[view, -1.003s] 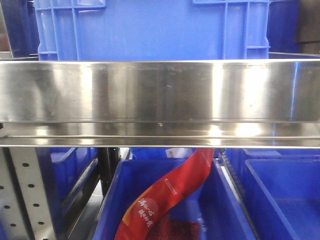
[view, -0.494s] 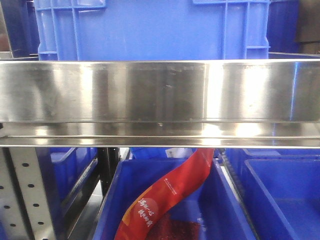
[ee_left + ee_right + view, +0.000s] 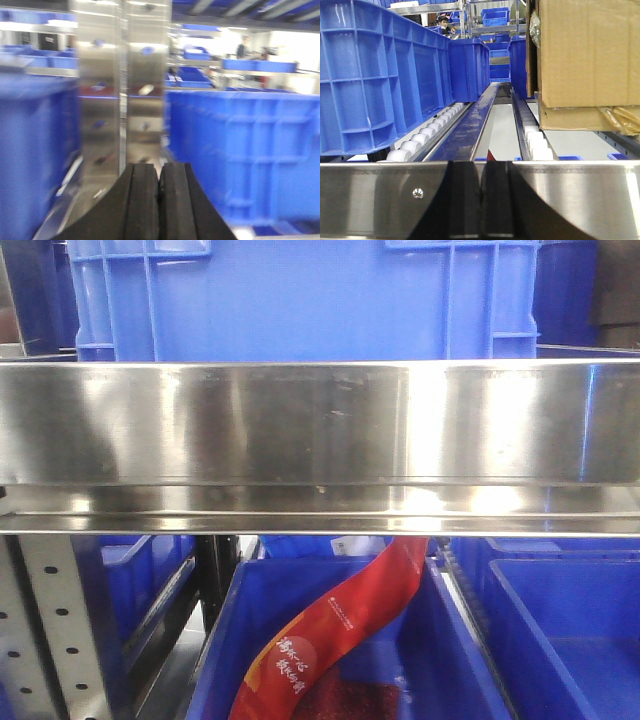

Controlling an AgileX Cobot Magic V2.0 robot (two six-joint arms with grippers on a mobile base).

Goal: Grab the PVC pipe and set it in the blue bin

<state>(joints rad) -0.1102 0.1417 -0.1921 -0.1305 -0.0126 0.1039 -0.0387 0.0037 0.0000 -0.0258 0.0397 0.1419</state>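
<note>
shelving filled your front view: a steel rail (image 3: 320,425) ran across the middle, with a large blue crate (image 3: 300,300) sitting above it and a lower blue bin (image 3: 230,640) below, where a red packet (image 3: 340,630) leaned diagonally. your left gripper (image 3: 159,182) had its black pads pressed together with nothing between them, facing a steel upright (image 3: 122,90) that stood between two blurred blue crates (image 3: 245,150). your right gripper (image 3: 481,200) was also pressed closed and empty, low behind a steel rail edge (image 3: 380,195), looking down a roller lane (image 3: 427,132) with blue crates (image 3: 375,75) on one side and a cardboard box (image 3: 590,55) on the other. you could not see the pvc pipe in any view.
</note>
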